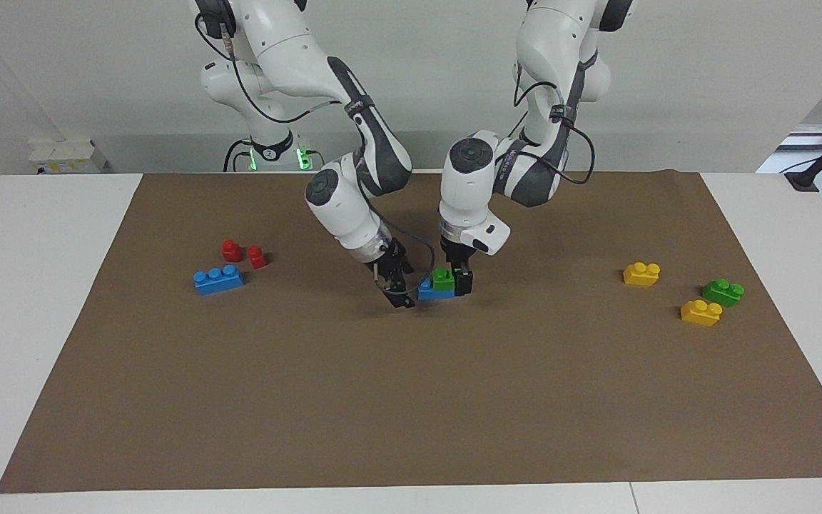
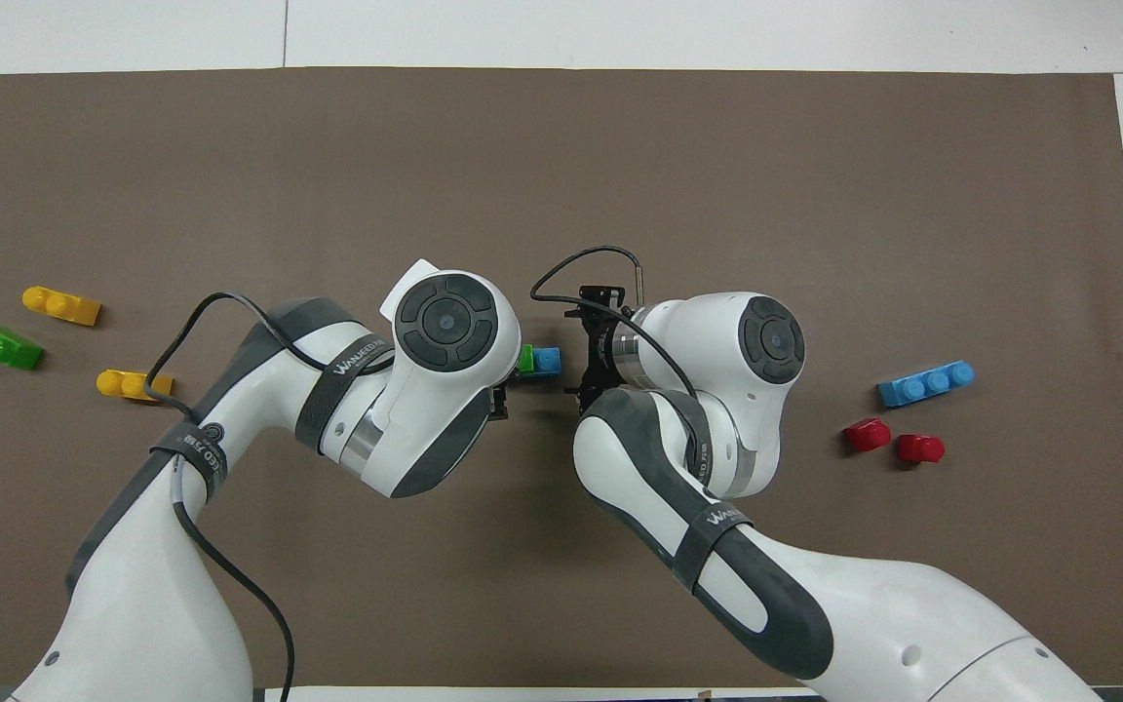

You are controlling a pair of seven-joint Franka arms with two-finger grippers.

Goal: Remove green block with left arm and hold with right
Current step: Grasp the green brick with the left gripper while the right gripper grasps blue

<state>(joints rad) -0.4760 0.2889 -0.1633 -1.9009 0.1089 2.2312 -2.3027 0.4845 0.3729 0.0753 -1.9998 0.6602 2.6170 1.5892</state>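
Observation:
The green block (image 1: 444, 278) (image 2: 525, 358) sits on a short blue brick (image 1: 426, 290) (image 2: 548, 362) in the middle of the brown mat. My left gripper (image 1: 454, 278) is down at the green block and open. One of its fingers (image 1: 463, 283) stands against the block's side toward the left arm's end, and the other is hidden. In the overhead view its wrist covers it. My right gripper (image 1: 398, 289) (image 2: 573, 351) is open and tilted, low beside the blue brick's free end, holding nothing.
Toward the left arm's end lie another green brick (image 1: 723, 291) (image 2: 1, 345) and two yellow bricks (image 1: 641, 273) (image 1: 701, 313). Toward the right arm's end lie a long blue brick (image 1: 218, 279) (image 2: 925, 382) and two red pieces (image 1: 231, 250) (image 1: 257, 256).

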